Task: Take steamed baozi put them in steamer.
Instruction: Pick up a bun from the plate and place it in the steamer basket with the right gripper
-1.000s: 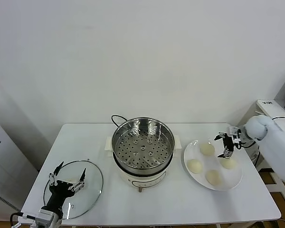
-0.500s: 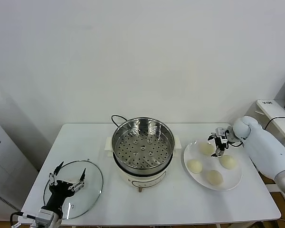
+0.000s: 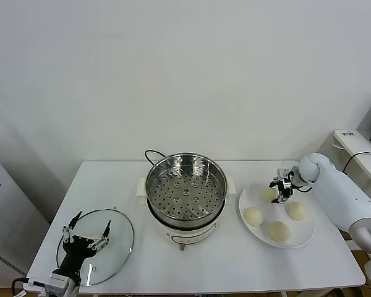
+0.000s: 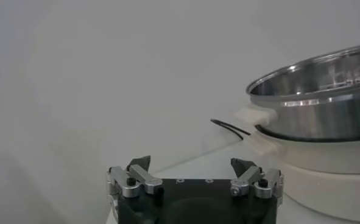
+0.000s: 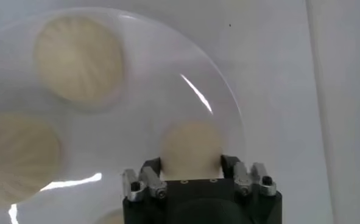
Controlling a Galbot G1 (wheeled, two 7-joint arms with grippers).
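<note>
Cream baozi (image 5: 190,149) round, right tool (image 5: 192,169) astride

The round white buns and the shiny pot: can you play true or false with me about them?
1. The shiny steel steamer has buns inside. False: it is empty.
2. Four round cream-white buns lie on the flat white plate. True.
3. The right gripper is at the farthest bun. True.
4. The round glass lid sits on the steamer. False: it lies on the white table, under the open left gripper.
</note>
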